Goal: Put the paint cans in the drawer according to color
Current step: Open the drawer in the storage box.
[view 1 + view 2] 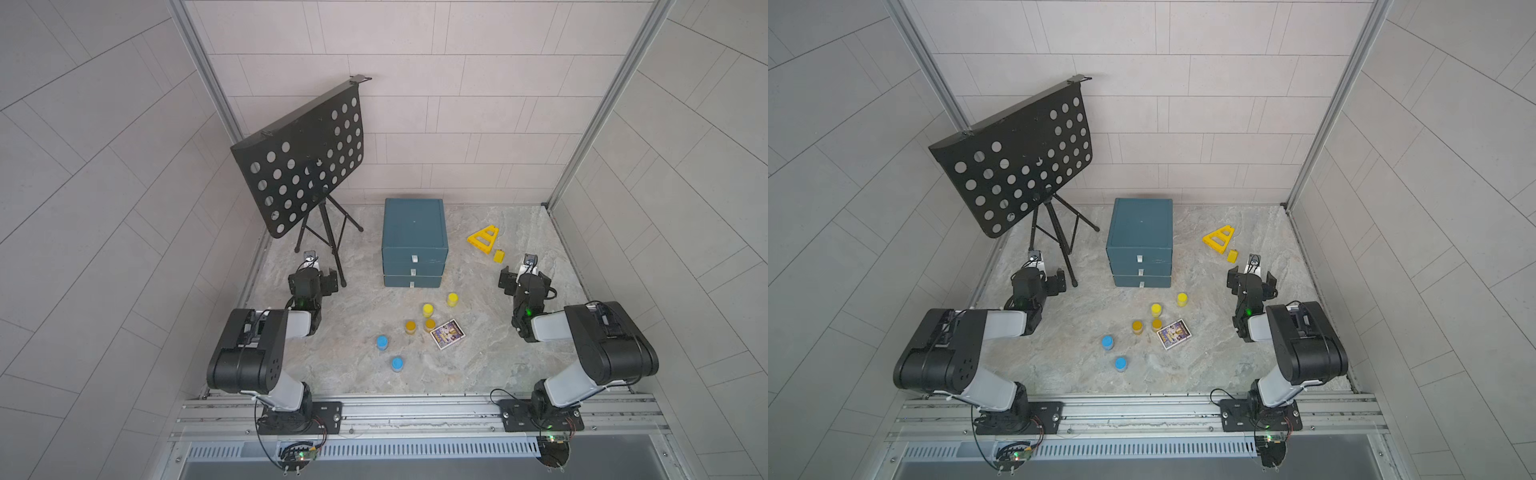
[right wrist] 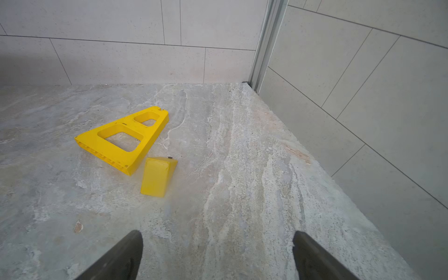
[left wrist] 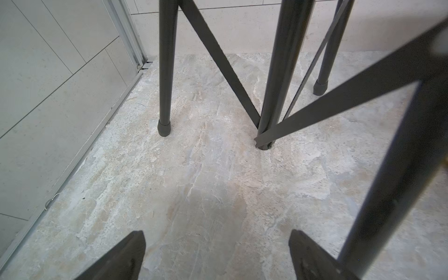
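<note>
Nearest the arm bases, on the tabletop [image 1: 353,374]: near blue paint can [image 1: 397,364], then far blue paint can [image 1: 382,342], a clear gap between them. Behind them stand the amber paint can [image 1: 410,326] and the second amber paint can [image 1: 430,324], close together. The second is just beside a picture card [image 1: 447,333]. Further on: near yellow paint can [image 1: 427,310], far yellow paint can [image 1: 452,299]. All six are upright, in front of the teal drawer unit [image 1: 414,245], which has three drawers, all closed. Cans, card and drawer unit show in both top views only.

Left claw [image 3: 217,244]: jaws wide apart, nothing between them. The left wrist view alone shows the music stand [image 3: 278,72] legs close ahead; a blurred strut crosses one fingertip. Right claw [image 2: 217,242]: jaws wide apart, empty. The right wrist view shows the yellow triangular frame [image 2: 126,143] lying flat, with the small yellow block [image 2: 157,177] just beside it; cannot tell whether they touch. Card print is too small to read.
</note>
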Motion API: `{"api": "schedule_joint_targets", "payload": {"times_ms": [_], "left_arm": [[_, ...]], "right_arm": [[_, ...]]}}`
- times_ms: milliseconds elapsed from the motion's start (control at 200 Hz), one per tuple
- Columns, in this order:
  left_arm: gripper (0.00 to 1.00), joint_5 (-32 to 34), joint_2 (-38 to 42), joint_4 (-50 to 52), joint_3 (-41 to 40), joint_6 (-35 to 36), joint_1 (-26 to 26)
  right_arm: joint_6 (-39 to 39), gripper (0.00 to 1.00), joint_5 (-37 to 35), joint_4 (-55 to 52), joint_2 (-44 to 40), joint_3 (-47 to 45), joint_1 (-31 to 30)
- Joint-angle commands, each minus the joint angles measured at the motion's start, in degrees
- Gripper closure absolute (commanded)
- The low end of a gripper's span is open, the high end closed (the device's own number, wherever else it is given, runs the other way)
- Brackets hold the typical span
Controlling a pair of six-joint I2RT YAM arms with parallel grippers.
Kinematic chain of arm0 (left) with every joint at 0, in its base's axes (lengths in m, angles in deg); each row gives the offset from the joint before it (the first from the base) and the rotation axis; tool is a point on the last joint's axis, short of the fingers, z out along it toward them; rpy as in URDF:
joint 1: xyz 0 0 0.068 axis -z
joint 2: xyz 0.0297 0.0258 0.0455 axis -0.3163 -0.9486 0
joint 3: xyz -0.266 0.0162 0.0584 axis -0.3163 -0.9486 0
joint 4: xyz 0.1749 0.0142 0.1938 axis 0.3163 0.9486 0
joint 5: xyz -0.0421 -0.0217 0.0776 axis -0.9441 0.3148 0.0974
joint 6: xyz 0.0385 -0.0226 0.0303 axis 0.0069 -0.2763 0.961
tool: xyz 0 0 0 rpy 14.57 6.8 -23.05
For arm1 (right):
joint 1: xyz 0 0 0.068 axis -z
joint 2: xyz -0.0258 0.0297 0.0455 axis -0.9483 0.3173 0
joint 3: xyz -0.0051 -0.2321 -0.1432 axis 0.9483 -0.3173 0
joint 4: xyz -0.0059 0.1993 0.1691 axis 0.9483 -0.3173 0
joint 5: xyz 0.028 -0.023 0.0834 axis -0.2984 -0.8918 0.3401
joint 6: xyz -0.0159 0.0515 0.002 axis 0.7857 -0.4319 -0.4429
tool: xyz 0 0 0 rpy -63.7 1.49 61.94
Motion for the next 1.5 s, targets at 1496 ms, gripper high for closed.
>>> {"api": "schedule_joint_targets", "payload": {"times_ms": [1496], "left_arm": [[0.00,6.8,61.2,45.1,-6.6,-8.6,9.1]], "right_arm": [[-16.8,0.00,-1.9,-50.5,-51.7,6.3,-14.1]]}}
